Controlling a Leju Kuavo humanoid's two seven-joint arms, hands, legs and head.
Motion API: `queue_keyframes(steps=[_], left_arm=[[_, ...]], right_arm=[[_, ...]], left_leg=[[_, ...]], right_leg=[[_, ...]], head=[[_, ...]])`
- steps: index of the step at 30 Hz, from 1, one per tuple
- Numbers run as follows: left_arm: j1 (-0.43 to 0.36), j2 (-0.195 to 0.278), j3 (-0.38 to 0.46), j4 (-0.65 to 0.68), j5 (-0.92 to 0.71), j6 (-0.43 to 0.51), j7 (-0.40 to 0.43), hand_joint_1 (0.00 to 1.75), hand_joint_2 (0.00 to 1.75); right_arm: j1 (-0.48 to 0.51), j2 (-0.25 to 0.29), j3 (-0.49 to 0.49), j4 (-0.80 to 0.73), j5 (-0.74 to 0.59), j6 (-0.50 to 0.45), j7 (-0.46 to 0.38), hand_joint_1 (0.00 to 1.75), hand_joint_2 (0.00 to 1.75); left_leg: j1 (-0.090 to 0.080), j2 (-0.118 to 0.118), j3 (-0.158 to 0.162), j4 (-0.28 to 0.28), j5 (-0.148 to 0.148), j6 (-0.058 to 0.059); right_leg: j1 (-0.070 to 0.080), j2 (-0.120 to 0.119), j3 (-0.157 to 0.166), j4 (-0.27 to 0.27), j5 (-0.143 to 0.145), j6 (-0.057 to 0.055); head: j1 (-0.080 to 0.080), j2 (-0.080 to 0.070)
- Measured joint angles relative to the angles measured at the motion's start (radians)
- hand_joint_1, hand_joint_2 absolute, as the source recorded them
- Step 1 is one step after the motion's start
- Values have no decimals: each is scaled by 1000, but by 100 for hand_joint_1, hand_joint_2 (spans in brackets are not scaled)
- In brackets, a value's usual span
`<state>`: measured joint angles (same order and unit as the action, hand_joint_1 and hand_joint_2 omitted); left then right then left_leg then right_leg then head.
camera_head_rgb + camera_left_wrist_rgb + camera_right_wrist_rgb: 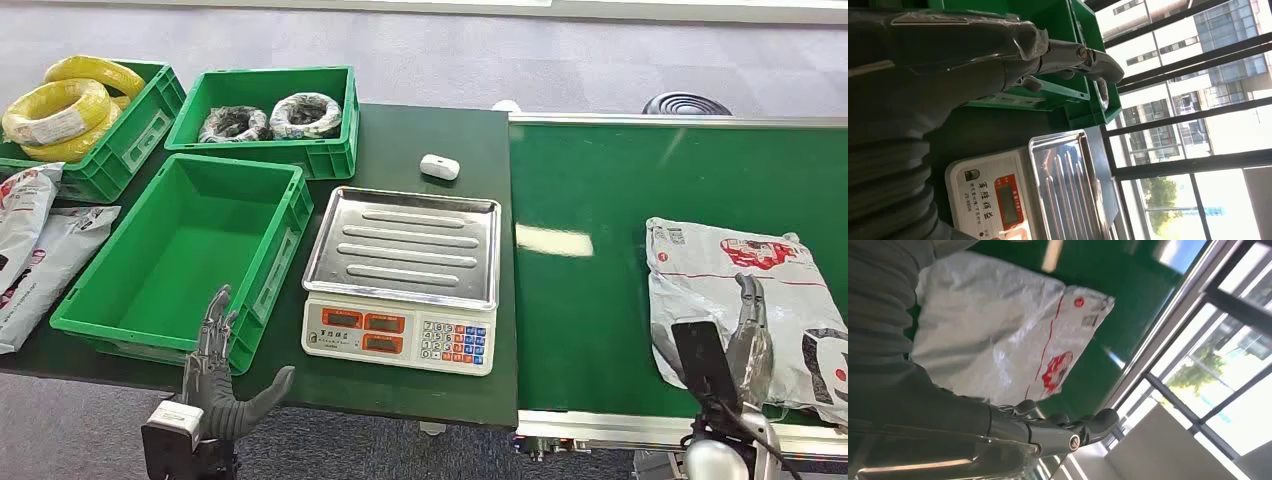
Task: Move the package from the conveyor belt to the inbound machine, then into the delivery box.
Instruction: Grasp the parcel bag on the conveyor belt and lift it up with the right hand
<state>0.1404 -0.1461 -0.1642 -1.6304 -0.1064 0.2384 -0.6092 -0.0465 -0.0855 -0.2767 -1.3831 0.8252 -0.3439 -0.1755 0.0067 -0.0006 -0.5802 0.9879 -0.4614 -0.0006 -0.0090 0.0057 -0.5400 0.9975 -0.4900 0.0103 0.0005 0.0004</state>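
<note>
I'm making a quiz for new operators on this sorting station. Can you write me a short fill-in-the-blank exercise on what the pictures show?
1. The grey package lies on the green ____ belt.
2. The steel tray of the scale holds ____.
3. The right hand hovers over the ____.
4. The left hand is at the near edge of the empty green ____.

Missing words: conveyor; nothing; package; crate

Grey carpet (520, 60) is running behind a dark green table (400, 385). Daylight is pouring through tall dark-framed windows (1198, 150), with a pale building (1193, 60) and trees (1198, 365) showing outside.
</note>
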Motion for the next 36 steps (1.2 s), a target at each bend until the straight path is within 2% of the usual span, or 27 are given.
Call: queue_keyframes(steps=[5,7,13,16,19,20,22,24,26,30,32,36], left_arm=[[-8,0,-9,0,0,6,0,0,175],[-10,1,-10,0,1,9,0,0,175],[-29,3,-11,-4,11,22,4,0,175],[-38,3,-11,-6,18,23,7,0,175],[-54,4,-11,-4,22,13,10,0,175],[-62,4,-12,-2,24,10,10,0,175],[-74,7,-12,5,30,9,10,0,175],[-81,9,-12,13,35,10,8,0,175],[-87,10,-13,22,38,12,5,0,175],[-97,13,-15,37,41,13,2,0,175],[-101,14,-15,43,41,14,2,0,175],[-84,15,-12,34,42,27,2,0,175]], right_arm=[[-88,-58,-24,112,32,-5,14,0,175],[-125,-77,-26,164,63,0,46,0,175],[-367,-199,-23,528,198,62,185,0,175],[-470,-242,-12,710,254,171,288,0,175],[-530,-269,13,858,326,357,439,0,175],[-538,-274,23,894,346,411,475,6,175],[-543,-279,38,948,369,483,513,43,175],[-549,-283,50,985,380,521,521,120,175],[-561,-286,58,1013,385,547,522,170,175],[-593,-292,68,1045,395,592,522,175,175],[-604,-293,71,1053,400,574,522,175,175],[-611,-280,73,1058,398,365,502,175,175]], left_leg=[[0,-1,0,0,1,1],[0,0,0,0,1,1],[0,0,0,0,1,2],[-1,-3,0,1,2,2],[0,-5,-1,1,2,2],[0,-6,-1,1,2,2],[0,-7,-1,1,2,2],[0,-7,-2,1,2,2],[0,-7,-1,1,2,2],[0,-6,-1,1,2,2],[0,-6,-1,1,2,2],[-1,-6,-1,1,2,3]], right_leg=[[0,-1,0,0,0,0],[0,0,0,0,0,0],[0,0,0,0,1,0],[-1,-1,1,0,1,1],[-1,-4,1,0,1,1],[-1,-5,1,0,1,1],[0,-5,0,0,1,1],[0,-5,0,0,1,1],[0,-5,0,0,1,1],[0,-5,1,0,1,1],[0,-5,2,0,1,1],[0,-5,2,0,1,1]], head=[[0,0],[-1,0],[0,0],[0,0],[0,0],[0,0],[0,0],[0,0],[0,0],[0,0],[0,0],[0,0]])
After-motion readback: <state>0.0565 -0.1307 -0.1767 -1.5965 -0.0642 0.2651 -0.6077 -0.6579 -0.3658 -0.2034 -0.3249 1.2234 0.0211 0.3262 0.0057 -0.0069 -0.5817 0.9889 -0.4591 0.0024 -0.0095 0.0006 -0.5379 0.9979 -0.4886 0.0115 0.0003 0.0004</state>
